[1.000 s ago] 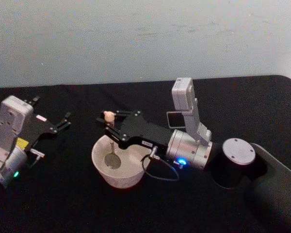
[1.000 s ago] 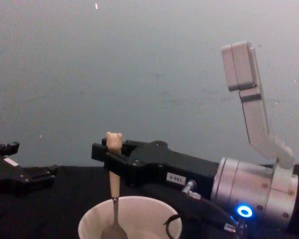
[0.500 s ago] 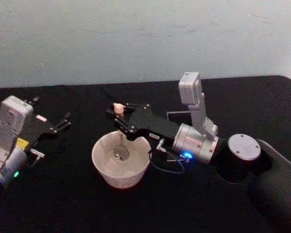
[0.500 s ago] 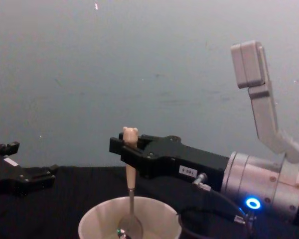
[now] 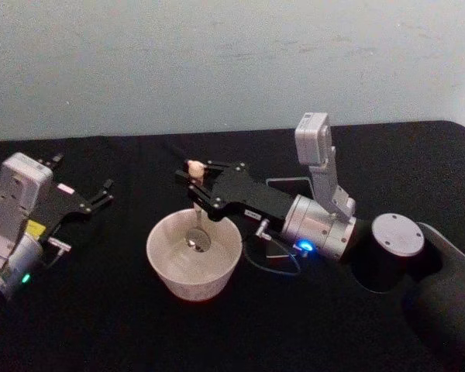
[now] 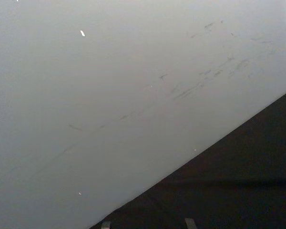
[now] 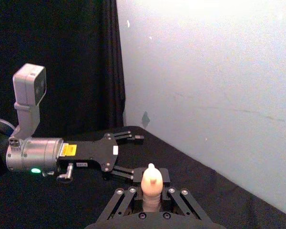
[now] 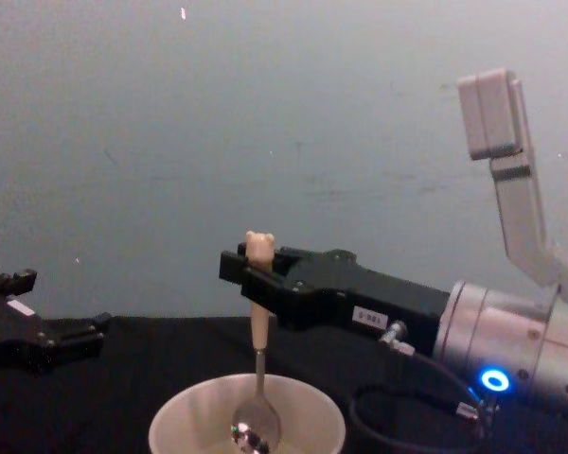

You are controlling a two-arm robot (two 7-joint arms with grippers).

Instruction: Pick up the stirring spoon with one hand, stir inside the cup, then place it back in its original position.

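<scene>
In the head view, the right pincer [image 5: 195, 177] reaches in from the right above the cup [image 5: 187, 284]. It is closed on the handle of the spoon [image 5: 194, 242], just below the bear head. The spoon hangs nearly upright with its metal bowl down inside the cup. The cup stands on the black table [image 5: 101, 329]. The thin rim of the holder [image 5: 280, 180] shows behind the right arm, apart from the cup. The left pincer [image 5: 81, 177] lies at the table's left side, well apart from the cup, with its fingers spread and nothing between them.

The left wrist view takes in a pale wall [image 6: 133, 86] and a corner of the table [image 6: 248, 186].

In the right wrist view, the bear head of the spoon [image 7: 151, 180] stands up between the right pincer's [image 7: 151, 196] closed fingers. Farther off, the left pincer [image 7: 129, 155] is open and empty.

In the chest view, the right pincer [image 8: 257, 281] clamps the spoon [image 8: 257, 426] high on its handle. The shiny bowl sits low within the cup [image 8: 185, 426]. The left pincer [image 8: 47, 312] rests at the left edge, open.
</scene>
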